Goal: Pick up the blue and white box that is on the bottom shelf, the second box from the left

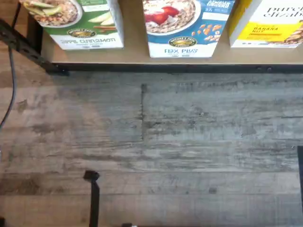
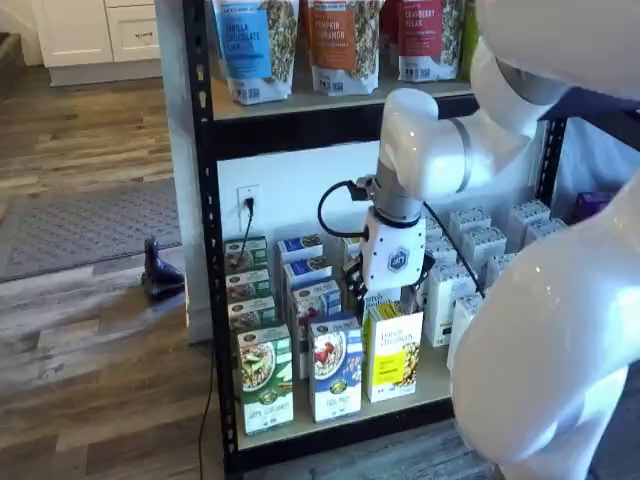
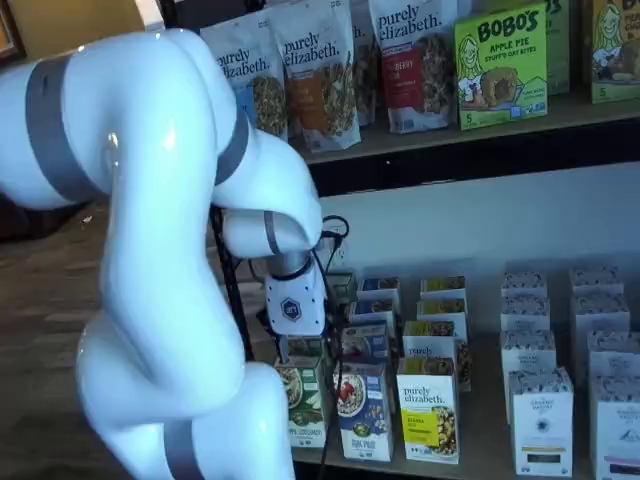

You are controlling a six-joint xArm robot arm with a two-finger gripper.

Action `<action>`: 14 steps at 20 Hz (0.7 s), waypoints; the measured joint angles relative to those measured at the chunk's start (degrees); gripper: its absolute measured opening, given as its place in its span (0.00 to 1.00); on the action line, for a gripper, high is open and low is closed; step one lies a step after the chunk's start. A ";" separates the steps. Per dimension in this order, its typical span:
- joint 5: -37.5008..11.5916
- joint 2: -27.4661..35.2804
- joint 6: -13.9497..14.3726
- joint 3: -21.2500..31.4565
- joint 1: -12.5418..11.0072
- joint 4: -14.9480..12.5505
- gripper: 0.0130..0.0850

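Observation:
The blue and white box (image 1: pixel 187 26) stands at the front of the bottom shelf (image 1: pixel 135 53), between a green-and-white carton (image 1: pixel 78 23) and a yellow carton (image 1: pixel 270 23). Both shelf views show the blue and white box (image 2: pixel 335 368) (image 3: pixel 365 410) heading its row. My gripper (image 2: pixel 385 292) (image 3: pixel 297 345) hangs over the front cartons, above and a little in front of them. Its white body shows clearly, but the black fingers are mostly lost against the cartons. The jaws stand wide and hold nothing.
Rows of white cartons (image 3: pixel 540 420) fill the shelf's right side. Pouches (image 2: pixel 340 40) line the upper board. A black upright (image 2: pixel 200 250) frames the left edge, with a cable (image 1: pixel 12 80) beside it. Wood floor (image 1: pixel 151 142) lies in front of the shelf.

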 joint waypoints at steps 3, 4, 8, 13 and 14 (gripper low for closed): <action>-1.68 3.50 0.99 -1.67 0.21 -1.05 1.00; -2.50 4.59 1.16 -2.10 0.32 -1.14 1.00; -5.67 8.26 0.86 -3.38 0.60 -0.50 1.00; -9.60 12.99 3.10 -5.27 1.25 -2.47 1.00; -10.08 13.81 3.29 -5.72 1.37 -2.52 1.00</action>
